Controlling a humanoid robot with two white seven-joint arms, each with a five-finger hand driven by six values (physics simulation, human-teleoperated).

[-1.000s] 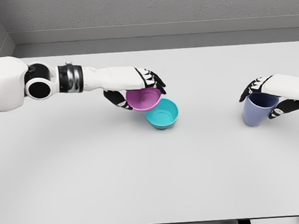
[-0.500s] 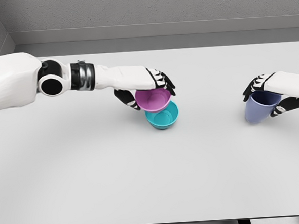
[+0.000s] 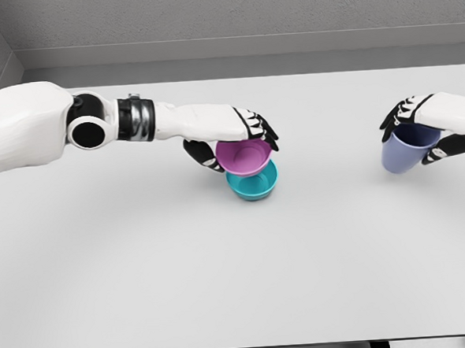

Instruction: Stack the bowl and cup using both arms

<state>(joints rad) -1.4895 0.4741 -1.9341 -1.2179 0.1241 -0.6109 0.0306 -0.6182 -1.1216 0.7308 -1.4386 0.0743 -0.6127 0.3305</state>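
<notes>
Since a second ago the left hand [image 3: 232,134] has carried the purple bowl [image 3: 244,157] over the teal bowl [image 3: 254,184], fingers still clamped on its rim. Centre it, lower, then release. Right of the teal bowl, the right hand [image 3: 435,126] grips the lifted blue cup [image 3: 405,148].

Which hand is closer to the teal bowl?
Left. The left hand holds the pink bowl right over the teal bowl; the right hand grips the cup far right.
</notes>
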